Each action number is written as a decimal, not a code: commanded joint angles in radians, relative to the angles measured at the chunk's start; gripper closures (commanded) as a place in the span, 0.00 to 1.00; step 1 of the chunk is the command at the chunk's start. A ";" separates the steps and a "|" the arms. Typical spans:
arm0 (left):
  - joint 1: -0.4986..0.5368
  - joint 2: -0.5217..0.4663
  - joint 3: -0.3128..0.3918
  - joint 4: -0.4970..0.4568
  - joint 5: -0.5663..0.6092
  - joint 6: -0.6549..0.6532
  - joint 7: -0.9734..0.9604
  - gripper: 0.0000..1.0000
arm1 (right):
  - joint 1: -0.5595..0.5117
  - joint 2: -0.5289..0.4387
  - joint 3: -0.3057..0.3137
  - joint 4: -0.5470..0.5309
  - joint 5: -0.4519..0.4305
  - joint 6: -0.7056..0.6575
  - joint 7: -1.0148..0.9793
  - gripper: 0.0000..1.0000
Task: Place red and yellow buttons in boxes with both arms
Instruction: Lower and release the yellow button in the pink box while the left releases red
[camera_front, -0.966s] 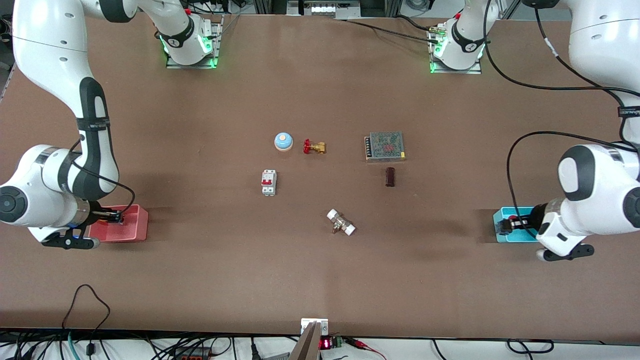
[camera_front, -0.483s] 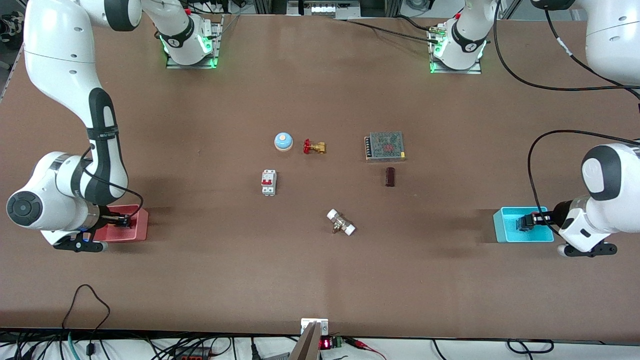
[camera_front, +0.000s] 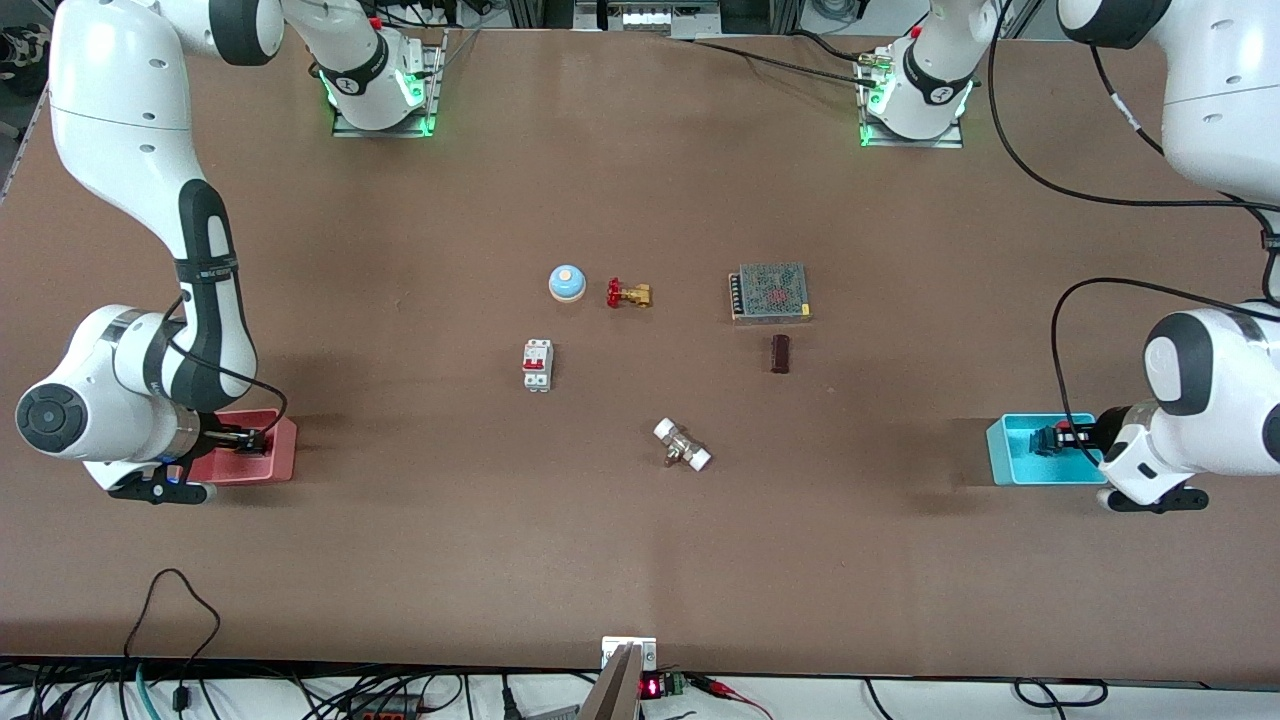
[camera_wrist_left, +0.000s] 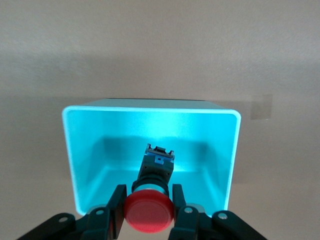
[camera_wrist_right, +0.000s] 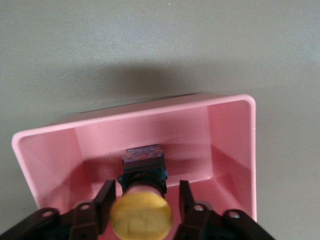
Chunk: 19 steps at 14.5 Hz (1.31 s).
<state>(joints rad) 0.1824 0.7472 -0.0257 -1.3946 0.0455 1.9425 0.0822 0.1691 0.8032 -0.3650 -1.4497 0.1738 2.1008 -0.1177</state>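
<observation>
Now the left gripper (camera_wrist_left: 148, 212) is pinching the red button (camera_wrist_left: 149, 210) by its cap over the cyan box (camera_wrist_left: 72, 150) at the left arm's end of the table. Its long axis is running from the round red cap between the fingers (camera_wrist_left: 116, 205) to the black base, which is pointing down into the box; a small blue piece is showing at the base's end. Meanwhile the right gripper (camera_wrist_right: 142, 210) is releasing the yellow button (camera_wrist_right: 141, 216) over the pink box (camera_wrist_right: 235, 150) at the right arm's end, orange-yellow cap between the fingers (camera_wrist_right: 104, 200), black base aiming into the box. In the front view both grippers (camera_front: 1050, 440) (camera_front: 248, 440) are hanging over their boxes (camera_front: 1005, 455) (camera_front: 283, 450).
</observation>
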 joint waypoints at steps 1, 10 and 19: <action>0.000 0.023 -0.005 0.006 0.014 0.007 0.007 0.69 | -0.010 -0.009 0.004 0.025 0.044 -0.018 -0.025 0.00; -0.011 0.014 -0.014 0.051 0.008 0.038 -0.015 0.28 | 0.009 -0.195 0.004 0.057 0.049 -0.214 -0.022 0.00; -0.093 -0.098 -0.023 0.054 0.010 0.012 -0.111 0.14 | 0.081 -0.515 0.001 0.054 0.036 -0.521 0.012 0.00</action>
<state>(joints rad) 0.1110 0.7074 -0.0506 -1.3123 0.0455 1.9815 0.0107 0.2528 0.3579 -0.3642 -1.3698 0.2089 1.6238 -0.1113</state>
